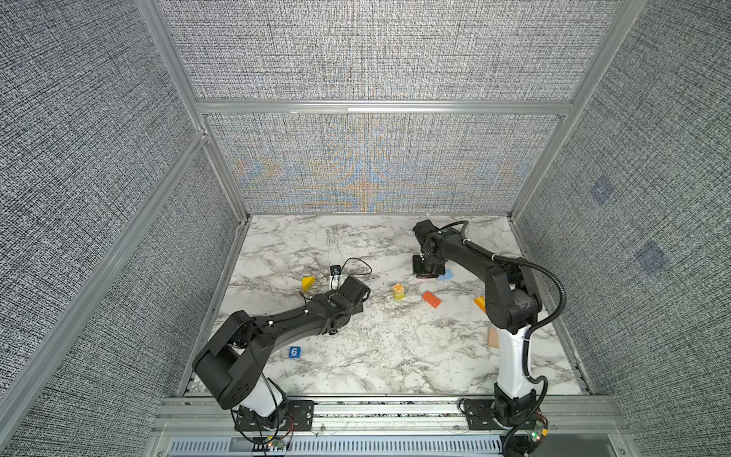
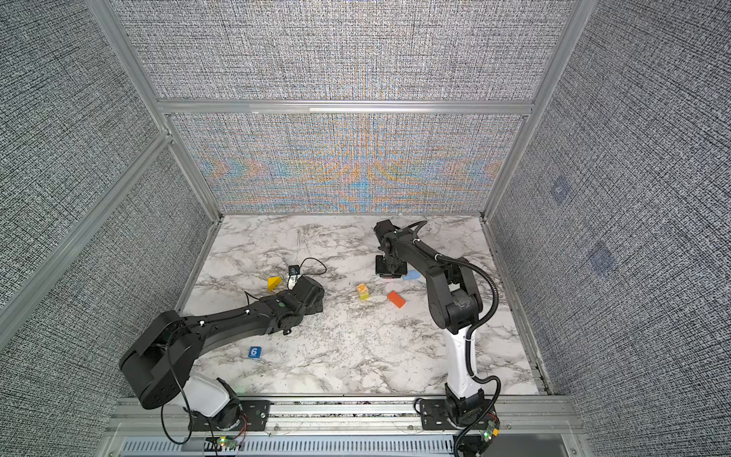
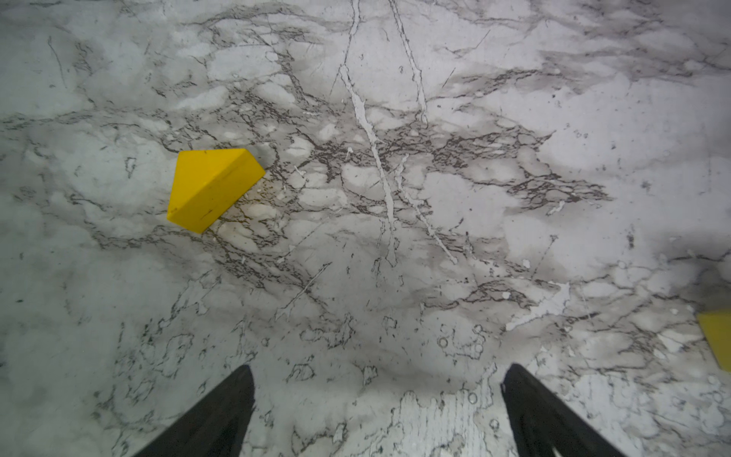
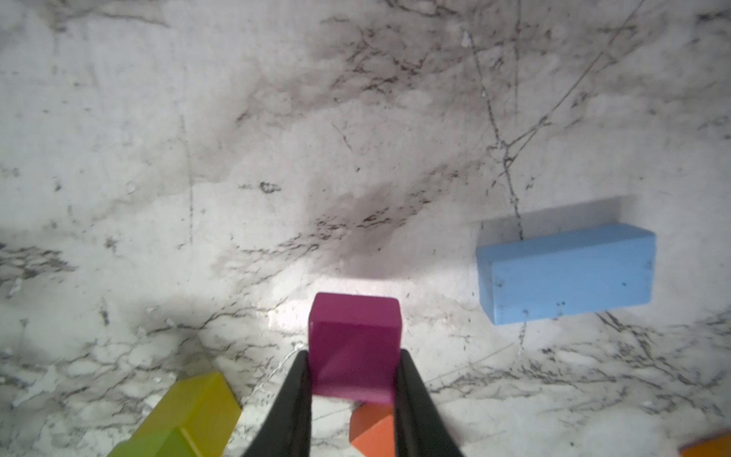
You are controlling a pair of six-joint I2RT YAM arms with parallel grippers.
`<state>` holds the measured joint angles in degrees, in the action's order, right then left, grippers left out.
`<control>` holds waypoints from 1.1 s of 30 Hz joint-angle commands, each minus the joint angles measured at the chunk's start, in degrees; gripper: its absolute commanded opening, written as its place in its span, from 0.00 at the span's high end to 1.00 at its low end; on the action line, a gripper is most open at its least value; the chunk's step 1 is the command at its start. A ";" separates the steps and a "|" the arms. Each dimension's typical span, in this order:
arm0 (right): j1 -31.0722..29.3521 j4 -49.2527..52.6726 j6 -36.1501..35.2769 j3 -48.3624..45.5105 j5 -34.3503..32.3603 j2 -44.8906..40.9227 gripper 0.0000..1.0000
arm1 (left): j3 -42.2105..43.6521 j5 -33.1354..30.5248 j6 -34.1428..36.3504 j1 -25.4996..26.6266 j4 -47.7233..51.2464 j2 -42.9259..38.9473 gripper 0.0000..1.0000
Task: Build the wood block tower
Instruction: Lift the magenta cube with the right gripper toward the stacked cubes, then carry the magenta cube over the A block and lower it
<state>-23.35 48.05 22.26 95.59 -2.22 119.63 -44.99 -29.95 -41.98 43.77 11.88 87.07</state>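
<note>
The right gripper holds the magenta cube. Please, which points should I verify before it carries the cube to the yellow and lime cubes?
1. Grip: right gripper shut on magenta cube, one finger on each side: ok.
2. Lift: cube clear of the marble table: cannot tell.
3. Clearance: blue slab lies apart from the held cube: ok.
4. Target: yellow-and-lime base cubes carry nothing on top: ok.
5. Other arm: left gripper open and empty, near the yellow wedge, away from the base cubes: ok.

Black arms [image 1: 285,320], white bases [image 1: 510,356], corrugated cable [image 1: 563,298]
</note>
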 commanded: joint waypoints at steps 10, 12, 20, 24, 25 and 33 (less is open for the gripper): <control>-4.60 5.51 -4.15 0.94 1.59 -6.26 0.77 | 0.28 2.25 0.25 -0.03 1.29 -3.22 0.01; -5.65 6.24 -4.46 1.64 1.69 -6.66 0.77 | 0.08 4.25 1.02 0.00 1.35 -3.94 0.01; -10.01 7.71 -6.93 3.02 2.82 -7.75 0.77 | -1.17 12.31 0.61 -0.07 3.46 -4.15 0.01; -12.02 8.20 -8.66 3.20 3.24 -7.45 0.77 | 0.12 12.25 -0.28 -0.04 4.14 -5.39 0.01; -12.45 8.60 -9.16 3.37 3.10 -7.22 0.77 | 0.48 12.20 -0.46 -0.08 4.16 -5.88 0.01; -14.28 10.92 -11.62 4.44 0.48 -5.12 0.77 | 1.38 12.22 -1.00 -0.07 4.12 -7.06 0.01</control>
<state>-37.36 56.86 12.01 99.72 -0.16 114.43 -43.64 -18.00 -42.46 43.77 15.20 80.09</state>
